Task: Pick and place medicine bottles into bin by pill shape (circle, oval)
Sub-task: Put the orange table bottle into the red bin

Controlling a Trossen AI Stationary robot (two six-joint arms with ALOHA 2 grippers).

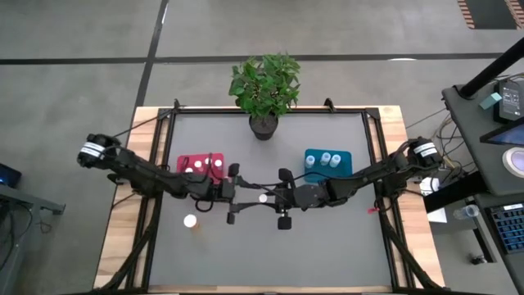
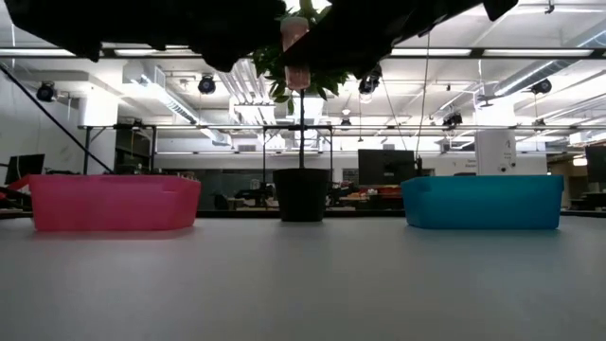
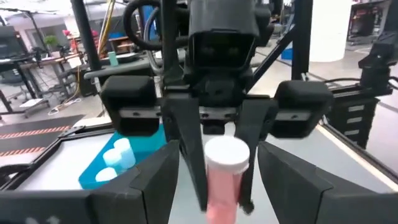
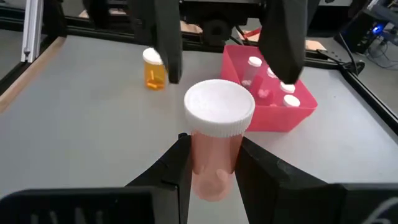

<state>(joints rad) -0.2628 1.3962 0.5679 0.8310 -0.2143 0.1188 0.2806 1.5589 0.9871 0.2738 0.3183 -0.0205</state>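
Note:
My right gripper [image 4: 213, 163] is shut on a medicine bottle [image 4: 217, 134] with a white cap and a pinkish clear body, held over the table's middle [image 1: 263, 197], high above the table in the low view [image 2: 295, 52]. My left gripper [image 3: 227, 190] faces it from the left, half open and empty, one finger on each side of the bottle's line [image 1: 235, 195]. An orange bottle [image 1: 190, 221] stands on the table near the left. The red bin [image 1: 201, 166] holds several bottles. The teal bin [image 1: 327, 161] holds three. My right gripper pinches the bottle's body [image 4: 214, 177] just below the white cap [image 4: 219, 107] between its two fingers [image 4: 177, 168]. The fingers come level from the table's right side. The bottle stands upright, cap up, lifted clear of the table.
A potted plant [image 1: 264, 90] stands at the table's far edge between the two bins. The orange bottle also shows in the right wrist view [image 4: 153, 70], left of the red bin [image 4: 270, 93]. Bare grey table lies along the near edge [image 1: 270, 262].

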